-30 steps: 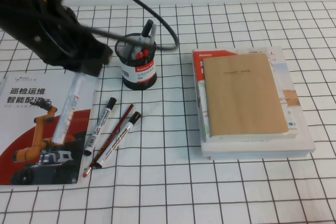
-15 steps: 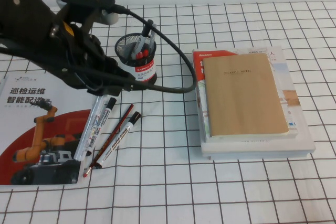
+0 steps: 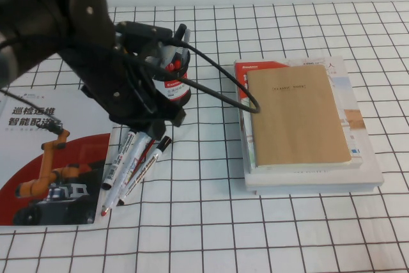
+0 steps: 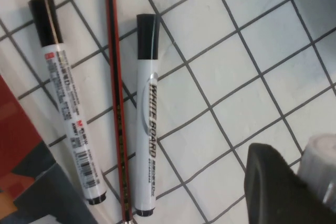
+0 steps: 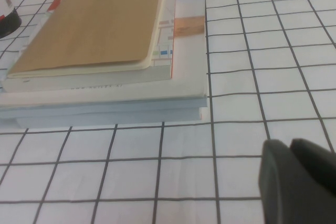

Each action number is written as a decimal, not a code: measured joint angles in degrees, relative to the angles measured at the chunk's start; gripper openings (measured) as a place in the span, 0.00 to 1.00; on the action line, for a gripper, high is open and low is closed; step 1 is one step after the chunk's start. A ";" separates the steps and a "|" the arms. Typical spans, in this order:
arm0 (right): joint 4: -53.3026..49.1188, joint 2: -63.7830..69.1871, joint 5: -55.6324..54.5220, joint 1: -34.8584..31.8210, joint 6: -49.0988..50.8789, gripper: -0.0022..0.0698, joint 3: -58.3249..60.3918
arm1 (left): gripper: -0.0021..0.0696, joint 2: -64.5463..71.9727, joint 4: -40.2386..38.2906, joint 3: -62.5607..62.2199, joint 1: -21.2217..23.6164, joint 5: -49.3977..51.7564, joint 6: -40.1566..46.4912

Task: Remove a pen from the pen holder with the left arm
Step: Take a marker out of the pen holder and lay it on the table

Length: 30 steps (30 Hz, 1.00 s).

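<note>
**One pen out of the holder, held low over the table**

Three writing things lie loose on the white gridded table (image 3: 255, 234). They are a black-capped marker (image 4: 65, 108), a thin red-and-black pencil (image 4: 116, 103) and a whiteboard marker (image 4: 146, 114), side by side and nearly parallel. The pencil lies between the two markers.

The left tool (image 3: 152, 126) hangs just above them, in front of the pen holder (image 3: 174, 87). It is clamped on a pale pen (image 4: 321, 156). In the left wrist view the pen's rounded end sits against one dark finger (image 4: 273, 187). From the high view its barrel slants down from the tool across the loose pens. Whether its tip touches the table cannot be told.

The pen holder is a black mesh cup with a red-and-white label. It stands upright behind the left arm and is largely hidden by it, with a few pens poking out of its top.

To the left lies a printed brochure (image 3: 38, 158), its edge just beside the black-capped marker. Well off to the right is a stack of books (image 3: 307, 174) topped by a brown notebook (image 3: 297, 116).

The right tool (image 5: 296, 179) hovers over bare table near a corner of that stack, its fingers together.
</note>
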 joint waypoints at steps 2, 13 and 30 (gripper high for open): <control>0.00 0.00 0.00 0.00 0.00 0.01 0.00 | 0.15 2.24 0.00 -1.23 -0.54 0.85 0.00; 0.00 0.00 0.00 0.00 0.00 0.01 0.00 | 0.15 10.51 0.00 -2.29 -1.23 -1.94 0.49; 0.00 0.00 0.00 0.00 0.00 0.01 0.00 | 0.15 15.62 0.00 -2.38 -1.23 -6.76 3.10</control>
